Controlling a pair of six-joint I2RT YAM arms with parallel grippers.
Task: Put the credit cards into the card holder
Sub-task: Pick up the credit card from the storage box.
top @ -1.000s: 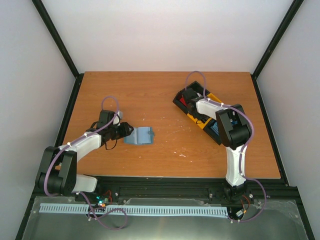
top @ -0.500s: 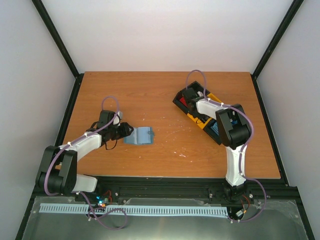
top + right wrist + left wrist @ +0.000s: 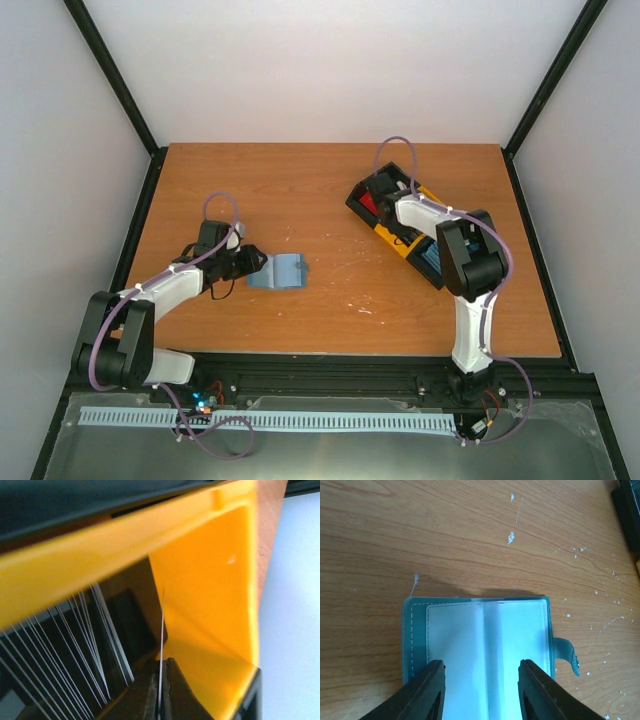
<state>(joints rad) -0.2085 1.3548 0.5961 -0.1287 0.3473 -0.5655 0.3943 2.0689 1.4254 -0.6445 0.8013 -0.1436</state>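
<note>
**Right gripper has one card pinched in the tray; holder lies open under the left**

Your right gripper (image 3: pixel 161 680) is clenched on a single credit card (image 3: pixel 161 625), seen edge-on as a thin line between the finger pads. It stands against the yellow wall of the black-and-yellow tray (image 3: pixel 210 580), apart from the leaning stack of other cards (image 3: pixel 75 645), which is probably why only that one got caught. You can't tell its colour from the wrist view. From above, the gripper sits in the tray's middle compartment, next to where red shows. The tray (image 3: pixel 385 238) lies diagonally on the right half of the table (image 3: pixel 320 190), towards the far edge.

The card holder (image 3: pixel 485 630) lies open and flat on the left half, well apart from the tray and closer to the near edge. Its clear pockets face up and its snap tab points right. Your left gripper (image 3: pixel 482 695) is spread, its two fingers straddling the pockets. It looks placed to keep the holder open, though whether it actually presses down isn't clear.

Next you'd likely lift the card straight up, clear of the wall.
</note>
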